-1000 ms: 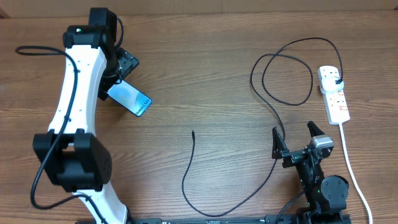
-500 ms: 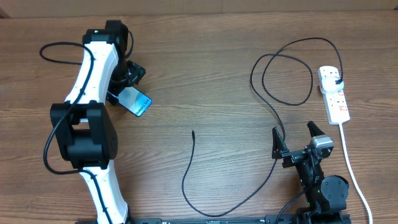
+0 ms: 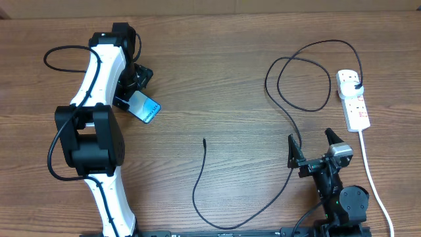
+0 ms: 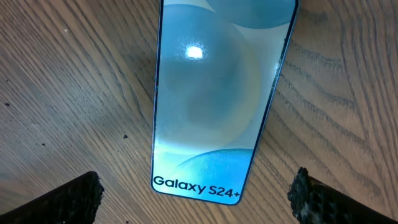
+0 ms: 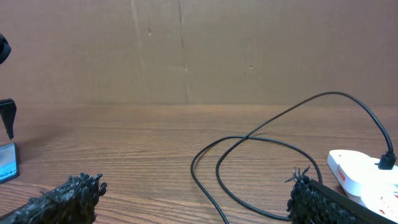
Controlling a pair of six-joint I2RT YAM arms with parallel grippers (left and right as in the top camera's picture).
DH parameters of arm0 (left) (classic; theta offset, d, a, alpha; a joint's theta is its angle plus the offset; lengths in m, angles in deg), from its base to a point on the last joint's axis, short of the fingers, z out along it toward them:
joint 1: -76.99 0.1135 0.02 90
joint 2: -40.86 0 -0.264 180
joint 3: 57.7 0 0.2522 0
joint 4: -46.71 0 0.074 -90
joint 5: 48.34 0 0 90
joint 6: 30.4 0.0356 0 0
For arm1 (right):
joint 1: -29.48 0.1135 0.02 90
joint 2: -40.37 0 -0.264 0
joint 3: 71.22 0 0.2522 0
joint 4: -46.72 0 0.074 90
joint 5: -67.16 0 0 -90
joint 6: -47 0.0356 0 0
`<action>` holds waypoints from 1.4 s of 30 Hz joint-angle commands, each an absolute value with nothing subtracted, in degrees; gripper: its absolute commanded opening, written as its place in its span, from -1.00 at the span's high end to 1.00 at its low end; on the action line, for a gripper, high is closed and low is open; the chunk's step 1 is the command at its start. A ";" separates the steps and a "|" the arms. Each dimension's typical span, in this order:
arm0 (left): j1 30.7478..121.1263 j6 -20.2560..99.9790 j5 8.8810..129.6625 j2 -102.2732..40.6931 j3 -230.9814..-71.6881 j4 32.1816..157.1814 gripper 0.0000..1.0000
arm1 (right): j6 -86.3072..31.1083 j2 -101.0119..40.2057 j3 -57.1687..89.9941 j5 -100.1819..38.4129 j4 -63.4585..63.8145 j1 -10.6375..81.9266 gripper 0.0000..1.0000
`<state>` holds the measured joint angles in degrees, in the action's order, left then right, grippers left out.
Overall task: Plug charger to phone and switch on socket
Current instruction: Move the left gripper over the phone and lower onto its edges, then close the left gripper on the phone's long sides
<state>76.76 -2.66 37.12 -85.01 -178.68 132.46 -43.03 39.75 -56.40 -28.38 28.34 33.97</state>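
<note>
Phone (image 4: 221,93) dead centre under the left arm, flat on the table (image 3: 217,72) at the far left, screen up and lit. The left end effector (image 4: 196,186) hangs right over it with fingers spread wide, one outside each long edge, gripping nothing. Seen from overhead, the phone's long axis runs on a diagonal, far-left to near-right.

Now the charger (image 3: 195,191): its connector tip (image 3: 204,140) lies loose in mid-table, well apart from the phone, off to its near right. The cable curls away from the tip toward the near edge, then sweeps right and loops up to the socket (image 3: 355,108) at the far right, where the plug head (image 3: 356,87) looks already seated.

The right end effector (image 3: 311,141) waits near the right side, fingers apart and empty, with the cable passing just beside it. That arm is the nearer one to the socket's switches. The tip sits between the two arms, so my call is that closing the tip-to-phone gap decides everything.
</note>
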 commanded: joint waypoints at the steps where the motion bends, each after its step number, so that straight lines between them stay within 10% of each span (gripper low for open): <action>1: 77.06 -4.32 37.23 -85.42 -179.16 132.37 -1.00 | -43.23 40.21 -56.99 -28.01 28.54 33.86 -1.00; 42: 77.41 -0.61 39.55 -85.42 -164.75 115.65 -1.00 | -43.23 40.21 -56.99 -28.01 28.54 33.86 -1.00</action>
<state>77.13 -1.31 39.52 -85.07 -165.13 115.57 -43.03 39.75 -56.40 -28.38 28.34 33.97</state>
